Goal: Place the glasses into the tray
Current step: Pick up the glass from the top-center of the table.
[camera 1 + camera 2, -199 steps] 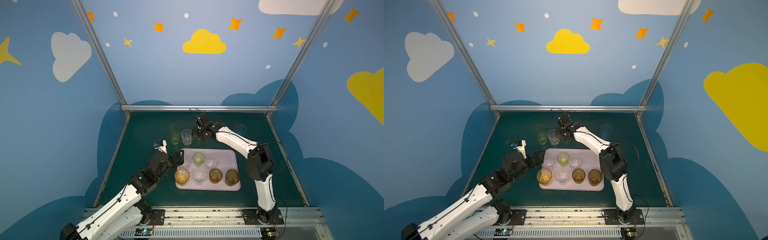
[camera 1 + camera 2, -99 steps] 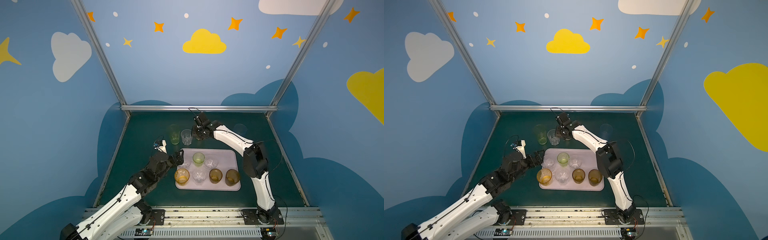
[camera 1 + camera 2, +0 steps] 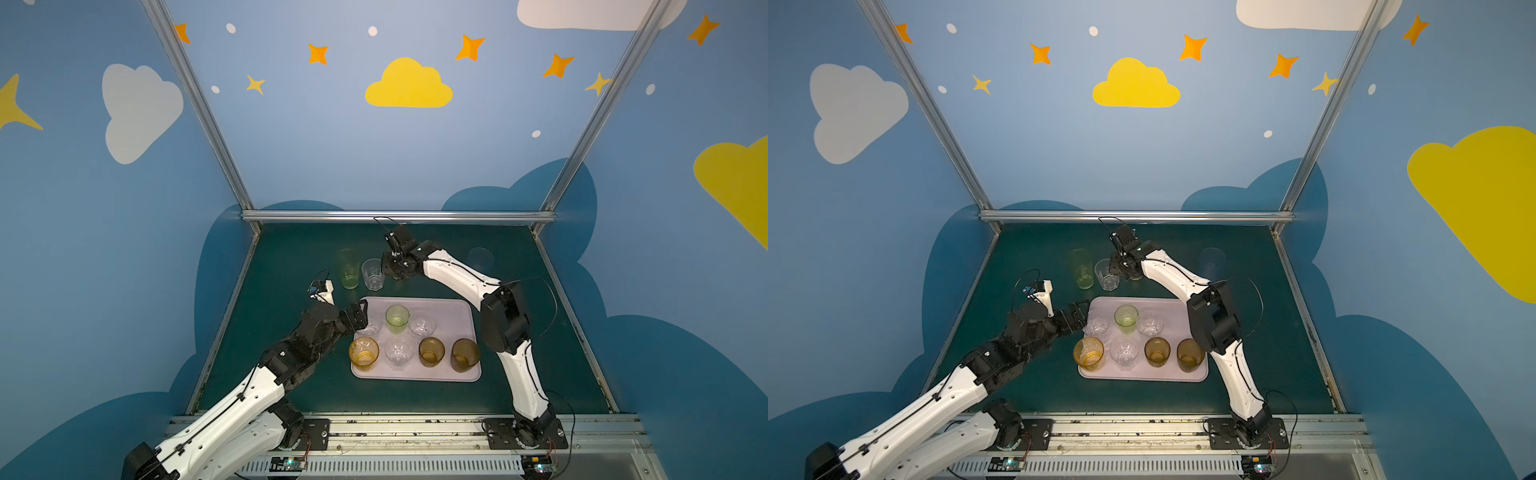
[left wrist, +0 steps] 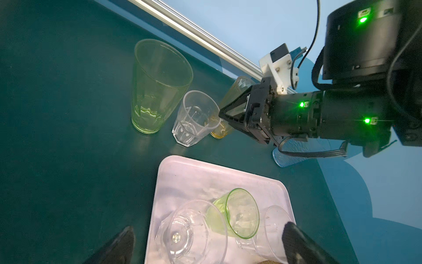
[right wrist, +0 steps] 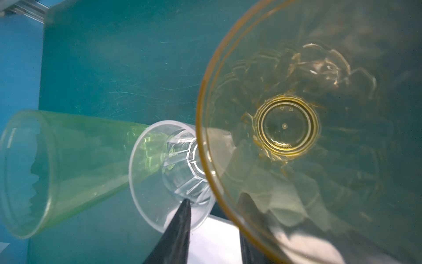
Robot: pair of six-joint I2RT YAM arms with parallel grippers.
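The pale pink tray point(image 3: 451, 309) point(image 3: 1169, 305) holds several glasses: amber point(image 3: 364, 352), clear point(image 3: 399, 352), two brown point(image 3: 431, 351), green point(image 3: 397, 318). My left gripper point(image 3: 360, 318) point(image 4: 209, 228) is open at the tray's left edge, and a clear faceted glass point(image 4: 189, 235) stands between its fingers without touching them. Behind the tray my right gripper point(image 3: 395, 272) point(image 5: 215, 201) is beside a tall amber glass point(image 5: 285, 125) point(image 4: 237, 89). Both of its fingers are outside the glass, still apart from the wall.
A tall green glass point(image 3: 348, 268) point(image 3: 1081, 268) and a clear faceted glass point(image 3: 372, 273) stand just left of the right gripper. A pale blue glass point(image 3: 480, 259) stands at the back right. Metal frame rails border the green mat.
The right arm has shifted a little to the left at the amber glass and its jaws have narrowed. The left arm has not moved.
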